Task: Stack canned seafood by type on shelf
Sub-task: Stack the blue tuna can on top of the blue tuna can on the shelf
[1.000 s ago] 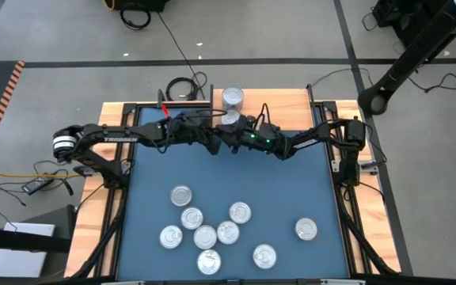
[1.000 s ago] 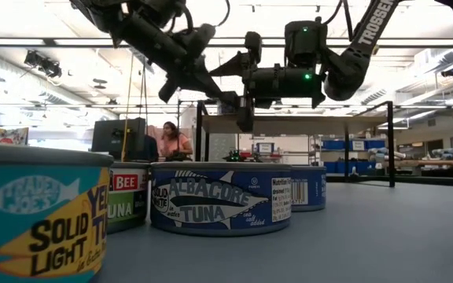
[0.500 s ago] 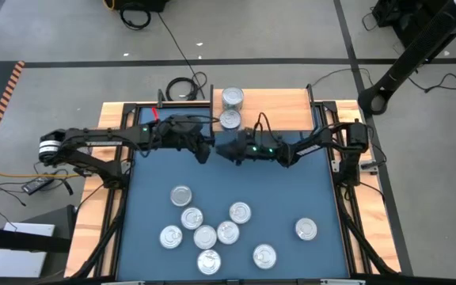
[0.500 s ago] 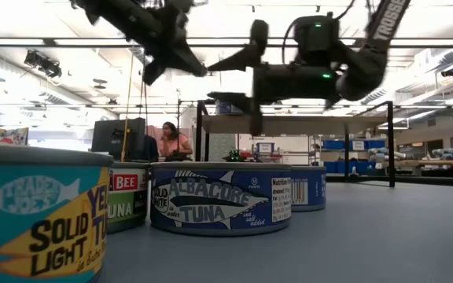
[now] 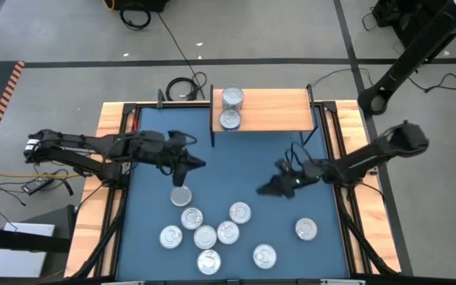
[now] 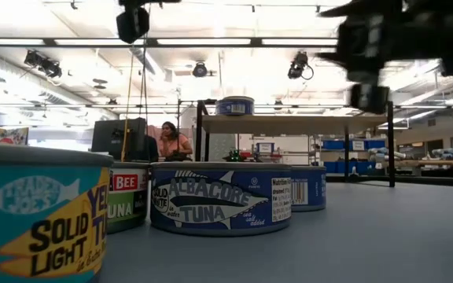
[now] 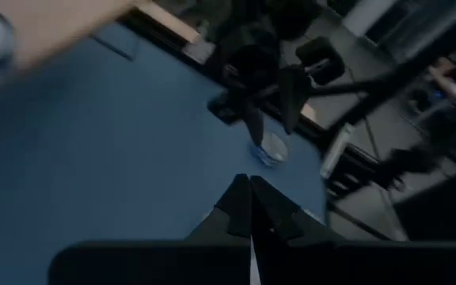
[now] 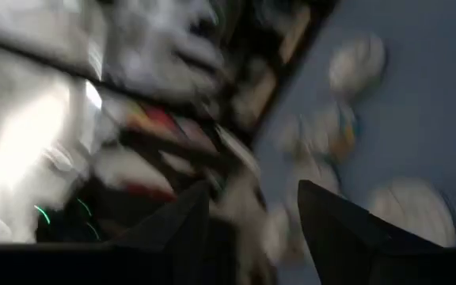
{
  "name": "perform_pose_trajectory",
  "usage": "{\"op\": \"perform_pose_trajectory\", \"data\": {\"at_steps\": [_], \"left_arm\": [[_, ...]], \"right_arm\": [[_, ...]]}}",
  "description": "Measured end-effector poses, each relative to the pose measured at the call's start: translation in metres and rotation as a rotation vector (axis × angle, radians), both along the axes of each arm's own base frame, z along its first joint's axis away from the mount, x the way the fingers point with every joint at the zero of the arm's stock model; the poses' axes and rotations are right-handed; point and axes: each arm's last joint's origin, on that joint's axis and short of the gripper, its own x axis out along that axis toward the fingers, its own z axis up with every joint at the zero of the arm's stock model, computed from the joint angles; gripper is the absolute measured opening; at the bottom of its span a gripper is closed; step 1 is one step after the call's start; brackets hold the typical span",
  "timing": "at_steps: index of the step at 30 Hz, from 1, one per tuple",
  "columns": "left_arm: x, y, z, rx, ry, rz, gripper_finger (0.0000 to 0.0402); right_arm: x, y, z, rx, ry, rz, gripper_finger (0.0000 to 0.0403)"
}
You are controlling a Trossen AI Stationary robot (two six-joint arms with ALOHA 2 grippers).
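Note:
The shelf (image 5: 275,111), a light-wood board on black legs, stands at the table's far edge with two silver-lidded cans on its left part, one (image 5: 232,97) behind the other (image 5: 229,119). In the low view one blue-labelled can (image 6: 235,105) shows on the shelf (image 6: 305,123). Several more cans (image 5: 205,236) stand on their bases on the blue table near the front. My left gripper (image 5: 200,165) hovers shut just beyond the farthest of these (image 5: 180,195). My right gripper (image 5: 261,191) hangs open over bare table right of centre, nothing between its fingers (image 8: 327,218).
A lone can (image 5: 306,229) stands at the near right. Black frame posts (image 5: 317,119) flank the shelf. Tuna cans (image 6: 220,198) fill the low view's foreground. Bare blue table (image 5: 244,158) lies between the shelf and the can cluster. A person (image 6: 171,141) sits far behind the table.
Both grippers have drawn back from the front can on the shelf, which stays there. My left gripper has gone toward the table's left and near edges and risen, still shut. My right gripper has swung toward the right and near edges, rolling as it went.

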Motion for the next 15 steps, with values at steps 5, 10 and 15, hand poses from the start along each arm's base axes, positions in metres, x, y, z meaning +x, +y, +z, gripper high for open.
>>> {"op": "perform_pose_trajectory", "data": {"at_steps": [5,10,15], "left_arm": [[0.002,-0.019,-0.001,-0.074,-0.001,-0.056,0.0001],[0.004,-0.033,0.0,-0.128,-0.027,-0.09,0.0001],[0.007,-0.047,0.002,-0.143,-0.069,-0.103,0.0002]], "right_arm": [[-0.026,0.037,0.009,-0.101,0.252,0.182,0.0189],[-0.06,0.061,0.012,-0.107,0.412,0.2,0.0181],[-0.078,0.079,0.01,-0.066,0.438,0.122,0.0179]]}}
